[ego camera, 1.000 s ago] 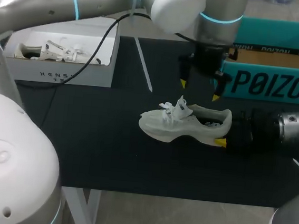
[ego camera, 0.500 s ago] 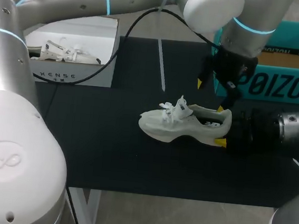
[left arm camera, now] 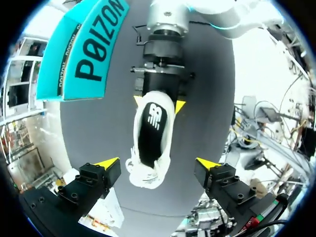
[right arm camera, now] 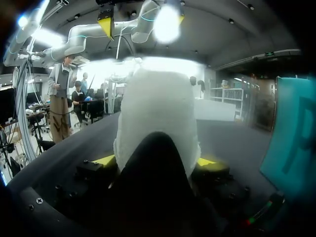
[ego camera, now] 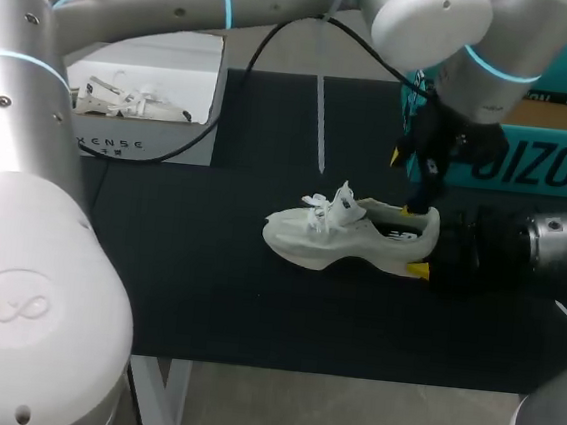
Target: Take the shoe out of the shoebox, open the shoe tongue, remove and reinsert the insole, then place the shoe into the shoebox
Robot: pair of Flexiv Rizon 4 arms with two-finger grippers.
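Our left claw point(left arm camera: 157, 164) hangs wide open above the heel end of the pale white lace-up shoe point(ego camera: 346, 237). Our right claw point(ego camera: 423, 248) pinches the shoe's heel from both sides. The shoe stands upright on the dark table mat point(ego camera: 208, 266), toe pointing away from that claw, outside the teal cardboard shoebox point(ego camera: 549, 163) near it.

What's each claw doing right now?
Left claw: open, hovering above the shoe, holding nothing.
Right claw: closed on the shoe's heel.

A black, matte table point(ego camera: 205, 295) — evenly lit.
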